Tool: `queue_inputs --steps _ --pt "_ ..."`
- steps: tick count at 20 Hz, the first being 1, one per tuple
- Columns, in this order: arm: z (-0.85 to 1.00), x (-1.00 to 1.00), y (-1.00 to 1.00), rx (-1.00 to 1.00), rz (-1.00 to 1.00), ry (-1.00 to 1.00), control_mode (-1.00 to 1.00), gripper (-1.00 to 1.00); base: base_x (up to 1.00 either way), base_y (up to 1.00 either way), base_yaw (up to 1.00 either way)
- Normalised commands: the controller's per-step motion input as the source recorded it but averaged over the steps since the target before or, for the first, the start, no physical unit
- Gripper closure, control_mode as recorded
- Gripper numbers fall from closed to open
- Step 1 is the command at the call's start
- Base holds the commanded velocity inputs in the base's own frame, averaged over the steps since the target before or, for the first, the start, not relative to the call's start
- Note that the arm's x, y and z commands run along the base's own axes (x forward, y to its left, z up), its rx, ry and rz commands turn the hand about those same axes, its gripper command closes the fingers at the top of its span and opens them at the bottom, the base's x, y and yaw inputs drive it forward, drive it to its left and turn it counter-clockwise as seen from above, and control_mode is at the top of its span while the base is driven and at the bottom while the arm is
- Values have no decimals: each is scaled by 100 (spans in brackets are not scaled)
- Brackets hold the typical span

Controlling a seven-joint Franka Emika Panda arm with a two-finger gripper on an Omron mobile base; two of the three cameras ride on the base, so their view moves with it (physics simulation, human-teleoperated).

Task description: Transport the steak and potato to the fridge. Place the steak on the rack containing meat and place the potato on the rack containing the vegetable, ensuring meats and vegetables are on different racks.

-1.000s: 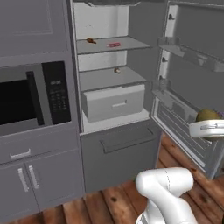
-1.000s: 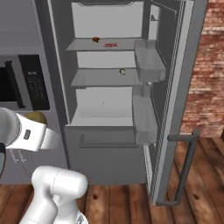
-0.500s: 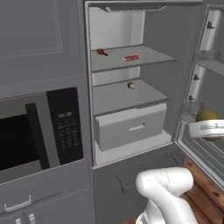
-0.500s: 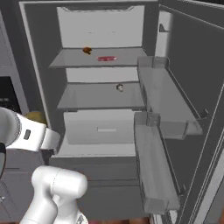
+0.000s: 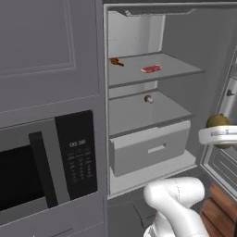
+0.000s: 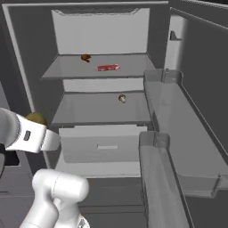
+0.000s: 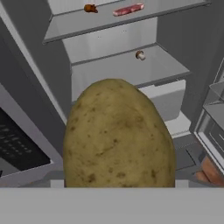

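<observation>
While its door stands swung wide, the scene breaks down by size as follows.

Fridge: the fridge (image 5: 185,51) is open, pale inside, with two flat grey shelves over a wide grey drawer (image 6: 100,144); its top edge shows near the top of both base views.
Door: the door bins (image 6: 178,133) run off the right edge of the right base view; only a sliver of the door shows at the right edge of the left base view.
Microwave: the black-fronted microwave (image 5: 41,171) sits left of the fridge, cut off at the left edge.
Gripper: the gripper (image 5: 221,135) is pinching the potato; its fingertips are hidden behind it in the hand view.
Potato: the potato (image 7: 118,138) is held in front of the fridge, well apart from both shelves, blocking the drawer's left part in the hand view.
Steak: the steak (image 6: 107,67) lies flat on the upper shelf (image 5: 180,69).
Brown meat piece: it (image 6: 85,57) sits near the steak on the same shelf, too small to make out its shape.
Round vegetable: the tan-and-white item (image 5: 148,98) rests on the lower shelf (image 6: 89,111), its detail unclear.
</observation>
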Motion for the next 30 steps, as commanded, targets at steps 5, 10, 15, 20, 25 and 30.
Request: queue_inputs --steps 5,10,15,20,25,30 --pt "0 0 0 0 0 0 100 100 86 -9 14" --pt "0 0 0 0 0 0 100 100 96 -4 23" --pt "0 0 0 0 0 0 100 100 100 -6 34" --pt "-40 80 0 0 12 0 -100 100 20 0 6" --pt "-50 97 -17 0 7 -3 -100 100 0 0 0" --pt "-42 94 -17 0 2 -4 -100 100 0 0 0"
